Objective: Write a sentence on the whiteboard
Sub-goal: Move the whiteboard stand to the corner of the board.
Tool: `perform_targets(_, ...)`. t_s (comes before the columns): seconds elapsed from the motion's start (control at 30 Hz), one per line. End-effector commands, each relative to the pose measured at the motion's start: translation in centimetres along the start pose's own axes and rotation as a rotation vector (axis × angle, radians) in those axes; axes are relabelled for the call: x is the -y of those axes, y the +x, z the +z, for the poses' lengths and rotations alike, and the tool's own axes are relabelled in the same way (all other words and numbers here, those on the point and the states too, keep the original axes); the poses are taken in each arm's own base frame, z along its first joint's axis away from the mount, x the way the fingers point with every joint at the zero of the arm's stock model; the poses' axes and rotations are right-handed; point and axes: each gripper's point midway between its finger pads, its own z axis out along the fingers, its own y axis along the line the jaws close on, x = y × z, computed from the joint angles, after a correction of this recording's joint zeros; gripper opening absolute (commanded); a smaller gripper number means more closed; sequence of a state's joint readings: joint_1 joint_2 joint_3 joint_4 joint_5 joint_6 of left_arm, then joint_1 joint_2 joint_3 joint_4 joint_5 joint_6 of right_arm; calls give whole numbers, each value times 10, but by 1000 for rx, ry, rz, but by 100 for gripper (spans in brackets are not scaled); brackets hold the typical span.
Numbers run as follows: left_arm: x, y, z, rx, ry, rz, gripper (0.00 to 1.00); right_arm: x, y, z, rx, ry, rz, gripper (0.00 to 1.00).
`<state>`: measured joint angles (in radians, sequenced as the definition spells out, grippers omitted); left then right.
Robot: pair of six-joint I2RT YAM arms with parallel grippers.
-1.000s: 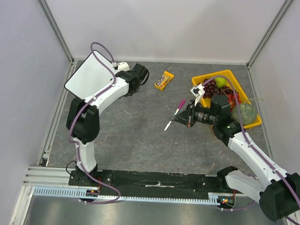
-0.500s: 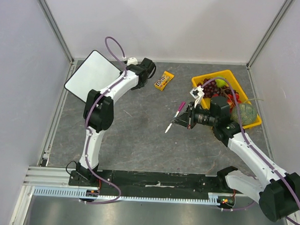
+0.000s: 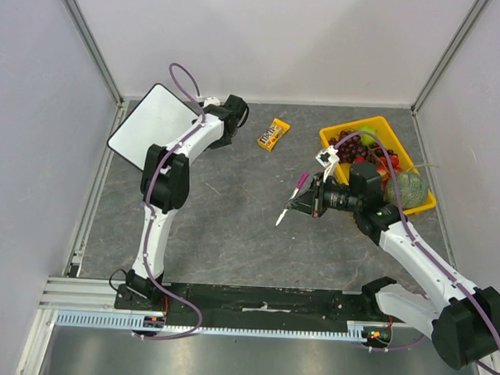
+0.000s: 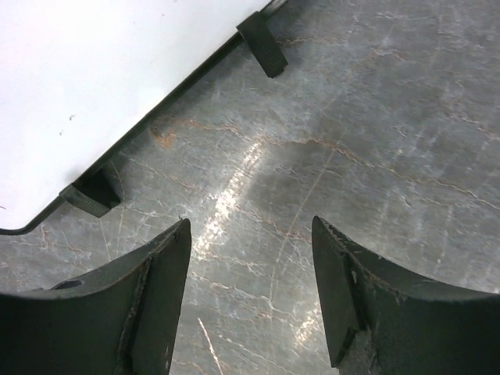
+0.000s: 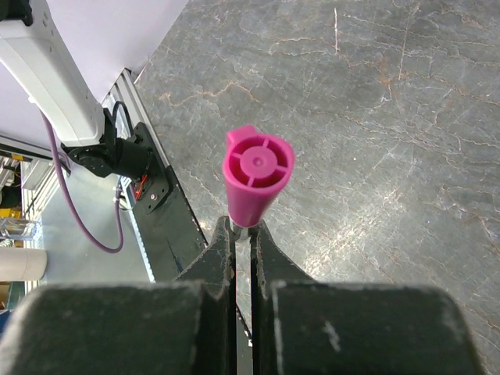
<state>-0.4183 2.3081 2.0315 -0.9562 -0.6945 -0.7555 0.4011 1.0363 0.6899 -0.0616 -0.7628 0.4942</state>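
Observation:
The whiteboard [image 3: 153, 125] lies at the back left corner, its visible face plain white; the sentence is out of view. In the left wrist view the whiteboard [image 4: 101, 86] fills the upper left, with its black rim and two black feet toward me. My left gripper [image 3: 235, 114] hovers just right of the board over bare table. The left gripper [image 4: 250, 234] is open with nothing between its fingers. My right gripper [image 3: 309, 200] is at mid-table, shut on a white marker [image 3: 289, 202] with a pink cap [image 5: 258, 176]. The right gripper [image 5: 242, 226] pinches the barrel just below the cap.
A yellow tray [image 3: 384, 121] of fruit stands at the back right, with a green netted item [image 3: 412, 191] at its right end. A yellow candy packet [image 3: 275, 134] lies between board and tray. Enclosure walls stand close on three sides.
The left arm has swung down and right off the whiteboard, its gripper shifting slightly toward the back and narrowing a little. The right arm and marker have barely moved.

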Motion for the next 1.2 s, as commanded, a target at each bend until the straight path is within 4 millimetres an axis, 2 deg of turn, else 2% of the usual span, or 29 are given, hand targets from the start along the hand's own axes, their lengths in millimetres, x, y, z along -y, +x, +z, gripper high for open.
perform_targets(0.0,-3,-15,3,18,4,8,69,0,1,0,3,-17,-25,0)
perform_targets(0.37,4,2,21,-14,20,81,68,0,2,2,-5,-22,-20,0)
perform_targets(0.63,20,14,28,-47,84,100,70,3,2,3,-10,-17,-13,0)
perform_targets(0.83,29,6,33,-35,99,74,72,2,2,3,-14,-23,-14,0)
perform_targets(1.17,29,-19,49,-25,105,16,70,4,5,4,-20,-19,-7,0)
